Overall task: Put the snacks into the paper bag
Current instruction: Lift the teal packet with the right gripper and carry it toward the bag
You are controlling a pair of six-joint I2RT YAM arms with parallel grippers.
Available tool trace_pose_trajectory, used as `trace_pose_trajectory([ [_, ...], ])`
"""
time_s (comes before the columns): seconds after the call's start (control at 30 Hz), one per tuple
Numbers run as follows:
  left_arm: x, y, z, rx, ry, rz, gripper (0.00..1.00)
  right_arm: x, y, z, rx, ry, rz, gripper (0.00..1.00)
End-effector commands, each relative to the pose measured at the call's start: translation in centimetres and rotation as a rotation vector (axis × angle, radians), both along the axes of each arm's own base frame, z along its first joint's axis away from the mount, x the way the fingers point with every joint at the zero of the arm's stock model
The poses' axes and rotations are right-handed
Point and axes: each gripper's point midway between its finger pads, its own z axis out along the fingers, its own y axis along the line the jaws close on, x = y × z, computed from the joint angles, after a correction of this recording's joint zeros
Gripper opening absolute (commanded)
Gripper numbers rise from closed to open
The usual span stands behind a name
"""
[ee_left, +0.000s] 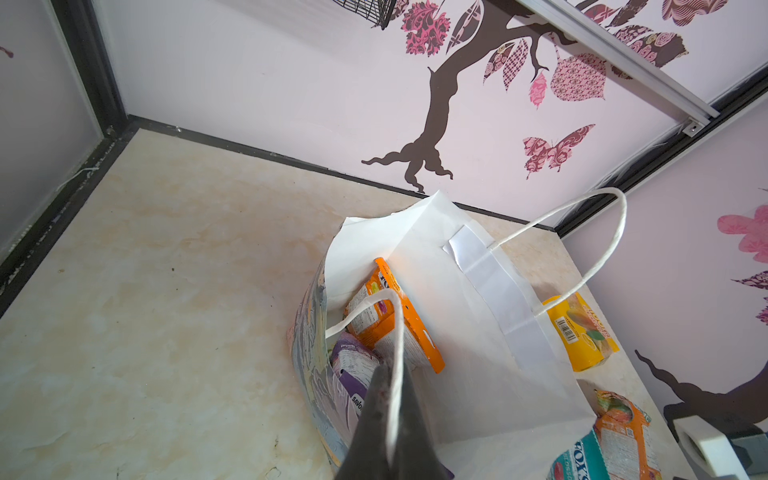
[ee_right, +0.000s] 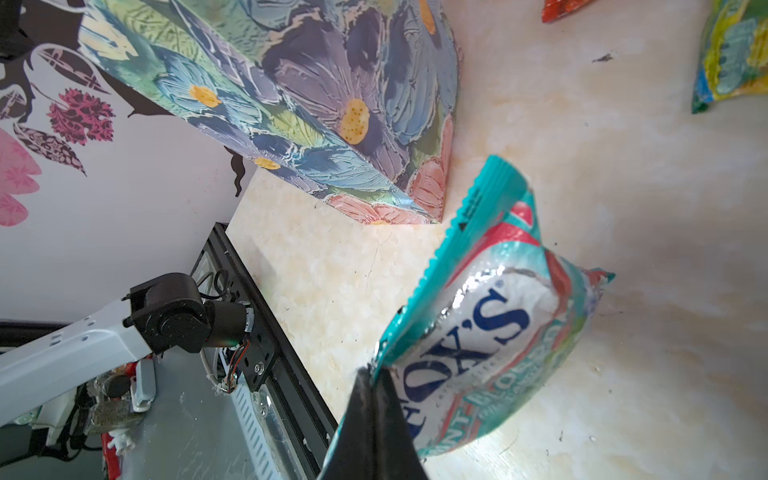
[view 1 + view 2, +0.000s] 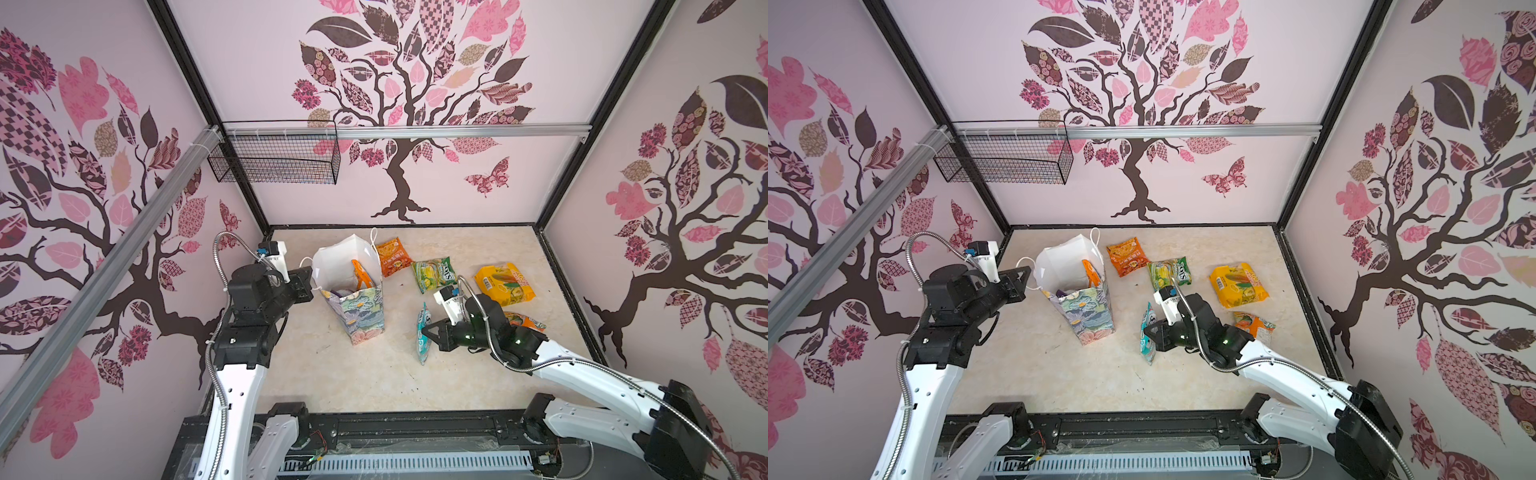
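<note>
The paper bag (image 3: 360, 313) stands upright left of centre, floral outside, white inside, mouth open. My left gripper (image 3: 309, 274) is shut on its near white cord handle (image 1: 397, 332). An orange snack (image 1: 409, 328) and a purple one (image 1: 356, 370) stick up inside the bag. My right gripper (image 3: 424, 332) is shut on the edge of a teal snack (image 2: 498, 328), held upright off the table just right of the bag (image 2: 332, 83). On the table behind lie an orange snack (image 3: 392, 257), a green one (image 3: 434, 274), a yellow one (image 3: 505, 284) and an orange-and-white one (image 3: 528, 322).
A black wire basket (image 3: 276, 156) hangs from the aluminium rail on the back wall, high above the left corner. Patterned walls close in the beige table (image 3: 353, 374) on three sides. A black rail (image 3: 415, 424) runs along the front edge.
</note>
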Motion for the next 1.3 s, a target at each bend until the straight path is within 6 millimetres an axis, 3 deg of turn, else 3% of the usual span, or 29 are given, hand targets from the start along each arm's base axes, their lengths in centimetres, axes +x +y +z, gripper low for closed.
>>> trace_pose_trajectory([
  [0.0,0.1,0.2,0.0,0.004,-0.023,0.002,0.00,0.1,0.9,2.9,-0.004,-0.065,0.077,0.00],
  [0.13,0.1,0.2,0.2,-0.003,-0.030,-0.001,0.00,0.3,1.4,5.4,0.033,-0.104,0.088,0.00],
  [0.37,0.2,0.3,0.2,-0.025,-0.027,0.000,0.00,0.2,3.1,12.0,0.116,-0.159,0.170,0.00],
  [0.63,0.3,0.2,0.1,-0.053,-0.021,-0.014,0.00,-0.1,3.7,18.9,0.187,-0.243,0.211,0.00],
  [0.93,0.5,0.3,-0.1,-0.047,-0.016,-0.008,0.00,-0.9,5.4,24.4,0.256,-0.326,0.302,0.00],
  [1.27,0.5,0.3,-0.1,-0.047,-0.014,-0.009,0.00,-0.2,8.6,27.2,0.289,-0.323,0.420,0.00],
])
